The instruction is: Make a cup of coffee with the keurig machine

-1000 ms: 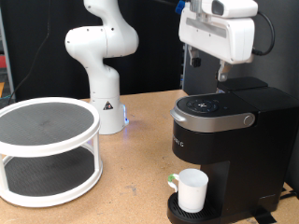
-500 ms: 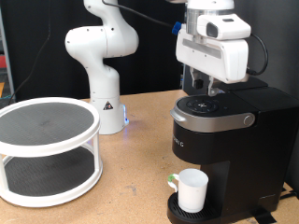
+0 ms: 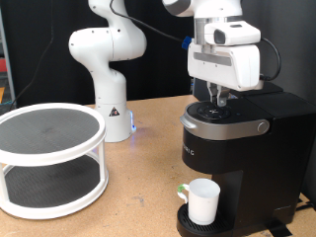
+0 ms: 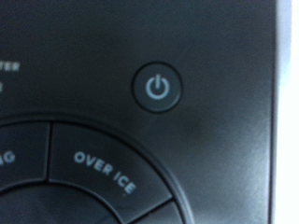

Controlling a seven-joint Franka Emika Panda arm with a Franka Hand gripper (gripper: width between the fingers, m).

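Now the gripper (image 3: 219, 100) is right down on the top panel of the keurig (image 3: 237, 148), lower than half a second ago, when it hung a little above the lid, and much lower than a second ago, when it was up near the exterior view's top. Fingertips sit at or just over the control ring; can't tell actual contact. The fingers look close together below the hand's white body, though the wrist view shows no fingers at all. Nothing visibly held. Wrist view is filled by the black panel: a lit power button (image 4: 158, 88) near centre, an "OVER ICE" segment (image 4: 105, 175) beside it. So the descent looks aimed at the buttons, probably power. The cup (image 3: 203, 200) already stands on the drip tray (image 3: 185, 225) under the spout, upright, white. Lid looks closed. White two-tier rack (image 3: 51, 158) sits well apart at the exterior view's left, untouched.
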